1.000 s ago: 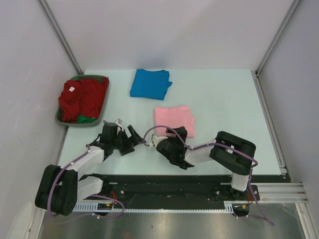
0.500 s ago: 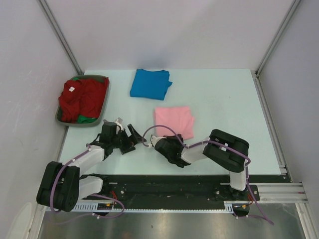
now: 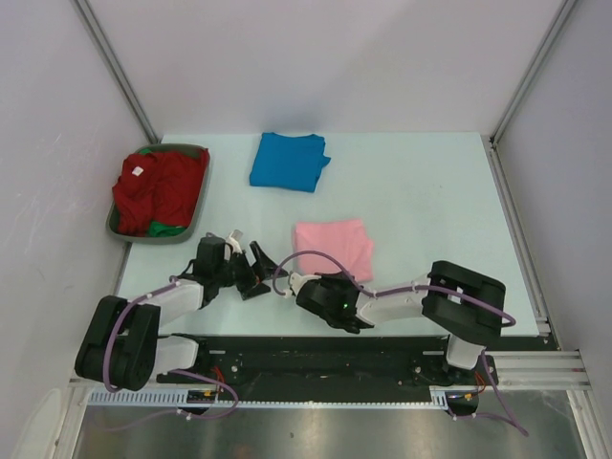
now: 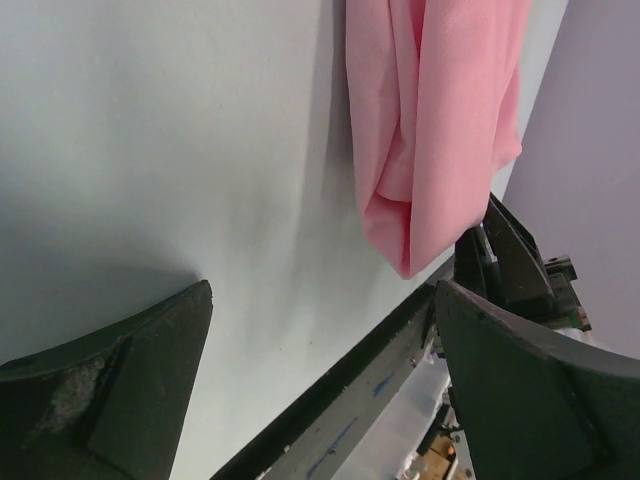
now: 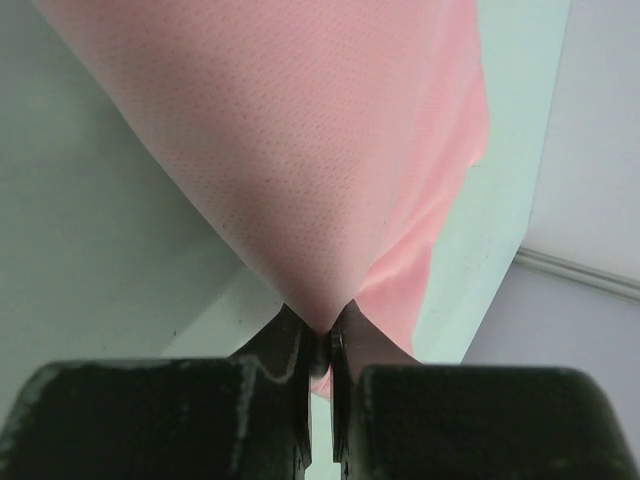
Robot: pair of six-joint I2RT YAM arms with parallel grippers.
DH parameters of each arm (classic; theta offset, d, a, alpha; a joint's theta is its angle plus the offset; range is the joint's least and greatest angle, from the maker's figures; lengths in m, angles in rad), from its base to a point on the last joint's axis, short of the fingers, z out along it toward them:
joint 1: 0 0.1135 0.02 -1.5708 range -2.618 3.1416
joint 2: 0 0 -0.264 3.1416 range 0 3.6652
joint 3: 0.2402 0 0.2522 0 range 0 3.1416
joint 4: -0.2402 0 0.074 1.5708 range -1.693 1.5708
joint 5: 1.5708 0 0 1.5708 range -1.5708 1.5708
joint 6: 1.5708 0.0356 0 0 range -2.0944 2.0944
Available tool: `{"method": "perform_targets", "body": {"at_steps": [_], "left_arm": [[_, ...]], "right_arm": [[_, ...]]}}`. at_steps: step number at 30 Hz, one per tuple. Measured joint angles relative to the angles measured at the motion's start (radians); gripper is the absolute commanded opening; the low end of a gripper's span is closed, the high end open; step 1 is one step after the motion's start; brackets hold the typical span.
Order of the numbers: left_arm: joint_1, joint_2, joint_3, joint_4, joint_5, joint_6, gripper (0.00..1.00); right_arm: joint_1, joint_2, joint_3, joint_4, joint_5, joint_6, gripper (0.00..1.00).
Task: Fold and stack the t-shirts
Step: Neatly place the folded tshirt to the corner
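While the folded pink t-shirt [image 3: 333,247] lies on the table [image 3: 421,191] in the top view, the left wrist view shows my left gripper [image 4: 320,300] spread apart over bare table beside it, and the right wrist view shows my right gripper [image 5: 320,342] clamped on its near fold.

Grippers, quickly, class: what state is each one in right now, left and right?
Left gripper: open, holding nothing.
Right gripper: closed on an edge of the pink t-shirt.
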Motion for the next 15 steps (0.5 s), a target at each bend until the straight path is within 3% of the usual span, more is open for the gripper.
{"method": "perform_targets", "body": {"at_steps": [7, 15], "left_arm": [[-0.001, 0.034, -0.012, 0.039, 0.059, -0.061, 1.00], [-0.009, 0.146, -0.025, 0.194, 0.131, -0.182, 1.00]], "right_arm": [[0.035, -0.050, 0.000, -0.057, 0.008, 0.021, 0.00], [0.059, -0.074, -0.001, -0.101, 0.014, 0.043, 0.00]]}}
